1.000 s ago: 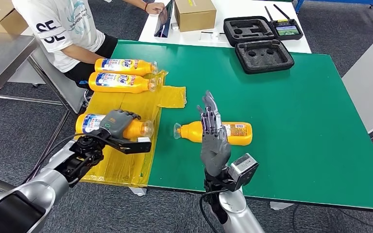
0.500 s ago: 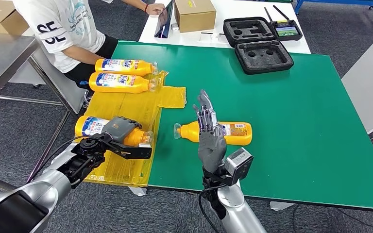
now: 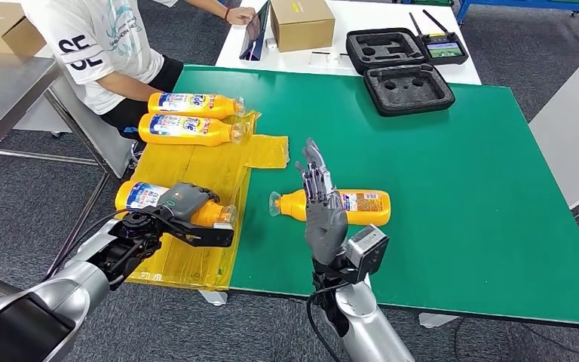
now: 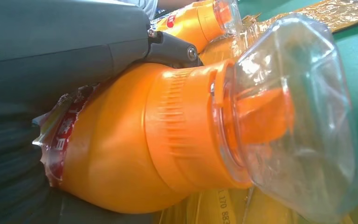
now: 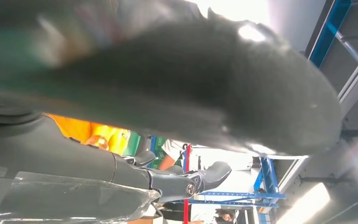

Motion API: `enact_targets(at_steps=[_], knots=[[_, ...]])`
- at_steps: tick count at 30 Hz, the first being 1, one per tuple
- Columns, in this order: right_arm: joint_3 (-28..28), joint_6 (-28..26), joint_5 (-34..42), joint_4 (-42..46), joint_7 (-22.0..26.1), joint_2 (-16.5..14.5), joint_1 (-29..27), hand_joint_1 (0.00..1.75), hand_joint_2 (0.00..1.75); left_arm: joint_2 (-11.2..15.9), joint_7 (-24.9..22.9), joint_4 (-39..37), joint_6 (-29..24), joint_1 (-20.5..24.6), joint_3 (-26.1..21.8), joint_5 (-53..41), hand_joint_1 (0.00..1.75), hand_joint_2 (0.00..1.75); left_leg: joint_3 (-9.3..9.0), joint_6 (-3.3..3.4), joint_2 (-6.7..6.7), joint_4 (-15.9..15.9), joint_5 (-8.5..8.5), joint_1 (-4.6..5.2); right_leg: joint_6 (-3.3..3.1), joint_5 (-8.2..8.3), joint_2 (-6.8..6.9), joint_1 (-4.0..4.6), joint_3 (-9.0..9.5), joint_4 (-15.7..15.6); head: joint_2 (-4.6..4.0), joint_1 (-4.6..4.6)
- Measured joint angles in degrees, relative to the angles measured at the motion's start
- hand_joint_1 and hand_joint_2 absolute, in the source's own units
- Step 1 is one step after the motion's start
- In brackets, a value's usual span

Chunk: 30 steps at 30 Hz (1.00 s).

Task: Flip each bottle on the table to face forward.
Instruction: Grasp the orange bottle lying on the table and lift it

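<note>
An orange bottle (image 3: pixel 139 196) lies on its side on the yellow sheet (image 3: pixel 196 162) at the table's near left; my left hand (image 3: pixel 183 204) grips it around the neck end. The left wrist view shows this bottle (image 4: pixel 135 140) with its clear cap (image 4: pixel 298 121) close up, under my left hand (image 4: pixel 51 51). A second orange bottle (image 3: pixel 366 206) lies on the green table (image 3: pixel 460 173), cap to the left. My right hand (image 3: pixel 323 204) stands upright above the table's near side, fingers straight and apart, holding nothing. Two more bottles (image 3: pixel 188 115) lie at the sheet's far end.
A person (image 3: pixel 94 41) in a white shirt sits at the table's far left corner. An open black foam case (image 3: pixel 403 68) lies at the far side, with a cardboard box (image 3: pixel 301 20) and a controller (image 3: pixel 445 47) on the white table behind.
My right hand has drifted slightly left and away from the near edge, still open. My left hand has settled a little lower on the bottle on the sheet.
</note>
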<state>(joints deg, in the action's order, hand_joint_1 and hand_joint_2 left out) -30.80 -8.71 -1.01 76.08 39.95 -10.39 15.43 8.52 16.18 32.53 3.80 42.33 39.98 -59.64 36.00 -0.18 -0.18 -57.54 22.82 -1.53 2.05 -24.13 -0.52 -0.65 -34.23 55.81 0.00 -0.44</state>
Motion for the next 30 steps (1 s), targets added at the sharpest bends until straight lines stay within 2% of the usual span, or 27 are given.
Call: enact_targets(at_steps=[3, 13, 24, 26, 28, 30], knots=[[0.0, 0.01, 0.09, -0.43, 0.0, -0.07, 0.29, 0.0, 0.0, 0.06, 1.79, -0.25, 1.38, 0.15, -0.39, 1.89, 0.0, 0.0, -0.03, 0.0, -0.01, 0.0, 0.0, 0.0, 0.0, 0.0, 0.0, 0.0, 0.04, 0.0, 0.0, -0.01], [-0.14, -0.2, 0.49, -2.79, -0.01, -0.52, 1.6, 0.0, 0.0, 1.49, 10.79, -0.89, 12.07, 0.36, -3.56, 11.91, 0.0, 0.0, -0.08, 0.01, -0.1, 0.0, 0.0, 0.01, 0.0, -0.01, 0.05, -0.02, 0.13, 0.0, 0.0, -0.01], [-0.22, -0.64, 0.83, -4.95, -0.09, -1.09, 1.89, 0.0, 0.0, 2.78, 12.65, -0.03, 15.01, -0.45, -5.4, 19.3, 0.0, 0.0, -0.16, 0.0, -0.04, 0.0, 0.0, 0.0, 0.0, -0.01, 0.04, 0.0, 0.17, 0.0, 0.0, -0.01], [-0.22, -0.87, 0.82, -5.14, -0.22, -1.09, 1.82, 0.0, 0.0, 2.96, 14.18, 0.98, 14.54, -1.3, -6.23, 21.99, 0.0, 0.0, -0.16, 0.0, -0.04, 0.0, 0.0, 0.0, -0.01, -0.02, 0.04, 0.0, 0.16, 0.0, 0.0, -0.01], [-0.22, -1.07, 0.77, -5.22, -0.32, -1.1, 1.6, 0.0, 0.0, 2.92, 16.58, 2.64, 11.56, -2.95, -7.57, 24.86, 0.0, 0.0, -0.15, 0.0, -0.04, 0.0, 0.0, 0.0, -0.01, -0.02, 0.04, -0.01, 0.11, -0.01, 0.0, -0.01], [-0.22, -1.31, 0.6, -5.17, -0.46, -1.1, 1.23, 0.0, 0.0, 2.28, 18.71, 5.06, 2.43, -5.35, -9.48, 26.41, 0.0, 0.0, -0.08, 0.01, -0.04, -0.02, -0.01, 0.01, -0.01, -0.02, 0.05, -0.01, 0.01, -0.01, 0.0, -0.01]])
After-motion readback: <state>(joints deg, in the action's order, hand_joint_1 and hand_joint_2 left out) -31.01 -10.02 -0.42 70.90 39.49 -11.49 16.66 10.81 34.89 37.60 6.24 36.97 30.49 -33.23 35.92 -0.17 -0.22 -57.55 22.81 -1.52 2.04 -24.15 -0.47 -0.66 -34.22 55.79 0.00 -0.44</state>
